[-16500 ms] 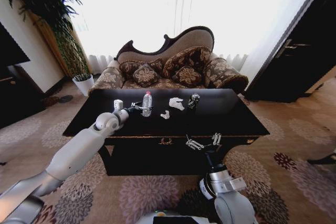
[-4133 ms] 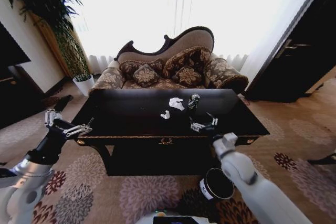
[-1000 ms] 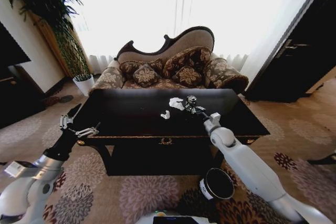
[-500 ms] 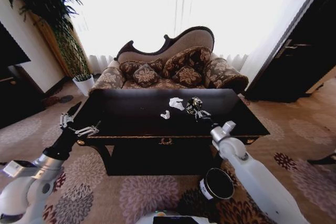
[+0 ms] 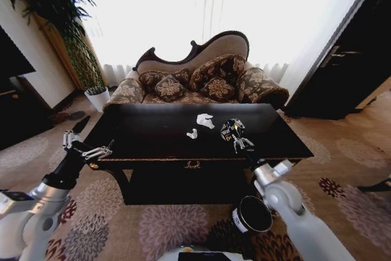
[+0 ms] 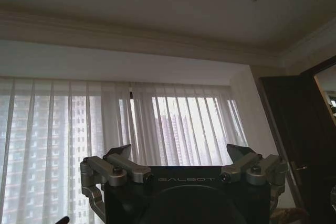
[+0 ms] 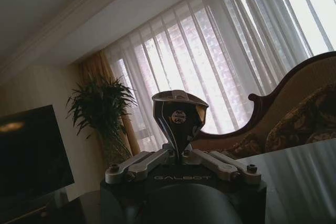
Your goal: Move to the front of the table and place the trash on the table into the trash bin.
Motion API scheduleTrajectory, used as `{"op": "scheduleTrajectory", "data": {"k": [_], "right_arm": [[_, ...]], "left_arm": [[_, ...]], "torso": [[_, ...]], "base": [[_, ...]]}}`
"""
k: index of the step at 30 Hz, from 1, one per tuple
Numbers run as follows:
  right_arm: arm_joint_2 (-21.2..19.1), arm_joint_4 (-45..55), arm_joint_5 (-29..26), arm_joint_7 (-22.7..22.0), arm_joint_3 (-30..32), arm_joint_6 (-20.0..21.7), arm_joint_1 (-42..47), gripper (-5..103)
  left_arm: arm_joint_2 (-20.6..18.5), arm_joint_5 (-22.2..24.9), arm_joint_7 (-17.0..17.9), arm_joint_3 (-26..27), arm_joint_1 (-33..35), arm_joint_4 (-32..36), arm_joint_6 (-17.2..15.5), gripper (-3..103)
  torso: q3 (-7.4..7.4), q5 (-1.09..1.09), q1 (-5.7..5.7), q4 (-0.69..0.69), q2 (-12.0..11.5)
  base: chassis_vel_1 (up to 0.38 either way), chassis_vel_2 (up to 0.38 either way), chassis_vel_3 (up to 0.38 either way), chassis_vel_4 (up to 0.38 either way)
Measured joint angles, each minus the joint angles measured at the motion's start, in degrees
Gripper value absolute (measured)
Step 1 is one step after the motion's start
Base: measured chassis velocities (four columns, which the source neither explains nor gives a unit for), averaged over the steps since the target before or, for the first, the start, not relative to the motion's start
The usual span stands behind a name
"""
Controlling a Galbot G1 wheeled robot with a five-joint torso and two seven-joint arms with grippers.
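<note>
My right gripper (image 5: pixel 237 140) is shut on a small dark can (image 5: pixel 230 129), one piece of the trash, and holds it just above the front right part of the glossy black table (image 5: pixel 153 139). In the right wrist view the can (image 7: pixel 178 115) stands upright between the closed fingers of the gripper (image 7: pixel 178 151). Two white paper scraps (image 5: pixel 205 120) (image 5: pixel 192 133) lie near the table's middle. The trash bin (image 5: pixel 252 214) stands on the carpet below the right arm. My left gripper (image 5: pixel 85 146) hangs open off the table's left front corner; its fingers (image 6: pixel 118 156) are spread wide.
An ornate sofa (image 5: pixel 195 77) with cushions stands behind the table. A potted plant (image 5: pixel 91 84) is at the back left, a dark door (image 5: pixel 348 71) at the right. Patterned carpet (image 5: pixel 165 224) lies open before the table.
My right gripper has lifted the can off the table and drawn it back toward the front edge. The left arm has moved up and to the left, still open.
</note>
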State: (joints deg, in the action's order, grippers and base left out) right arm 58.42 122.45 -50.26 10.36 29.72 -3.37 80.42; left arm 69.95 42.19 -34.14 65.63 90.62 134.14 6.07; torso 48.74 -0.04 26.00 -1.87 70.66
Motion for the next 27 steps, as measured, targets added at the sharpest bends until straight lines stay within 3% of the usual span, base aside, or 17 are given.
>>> {"op": "scheduleTrajectory", "data": {"k": [4,5,9,12,18,23,27], "right_arm": [[1.1,1.3,0.9,0.7,0.0,-0.5,1.9,0],[3.3,2.0,3.9,2.8,-0.8,-2.6,4.4,0],[5.9,2.8,6.3,5.3,-1.6,-4.5,7.1,0],[10.2,2.6,11.5,13.3,-3.4,-9.0,11.3,0],[11.3,-3.7,18.6,17.6,-4.1,-13.6,14.5,0],[11.1,-9.5,21.1,20.4,-5.0,-15.2,15.3,0],[10.7,-16.4,22.7,25.9,-5.9,-18.5,14.9,0]], "left_arm": [[0.2,1.1,0.0,1.1,0.5,1.5,-0.2,100],[0.1,3.6,0.3,3.6,1.3,3.7,-0.8,100],[-0.7,6.1,0.4,6.3,1.8,5.2,-1.2,100],[-1.7,7.8,0.6,7.7,1.7,5.8,-1.6,100],[-1.5,8.4,0.7,7.7,1.5,6.5,-1.9,100],[-2.0,8.8,0.8,7.9,0.8,6.3,-2.3,100],[-2.3,8.6,0.9,7.3,0.1,5.4,-2.5,100]], "torso": [[0.00,0.02,0.00,0.00,0.0],[0.00,0.03,0.00,0.01,0.0],[0.00,0.02,0.00,0.01,0.0],[0.00,0.01,0.00,0.01,0.0],[0.00,0.02,0.00,0.01,0.0],[0.00,0.03,0.01,0.00,0.0],[0.01,0.03,0.01,0.00,0.0]], "base": [[0.000,0.000,0.000,0.000],[0.000,0.000,0.000,0.000],[0.000,0.000,0.000,0.000],[0.000,0.000,0.000,0.000],[0.000,0.000,0.000,0.000],[0.000,0.000,0.000,0.000],[0.000,0.000,0.000,0.000]]}}
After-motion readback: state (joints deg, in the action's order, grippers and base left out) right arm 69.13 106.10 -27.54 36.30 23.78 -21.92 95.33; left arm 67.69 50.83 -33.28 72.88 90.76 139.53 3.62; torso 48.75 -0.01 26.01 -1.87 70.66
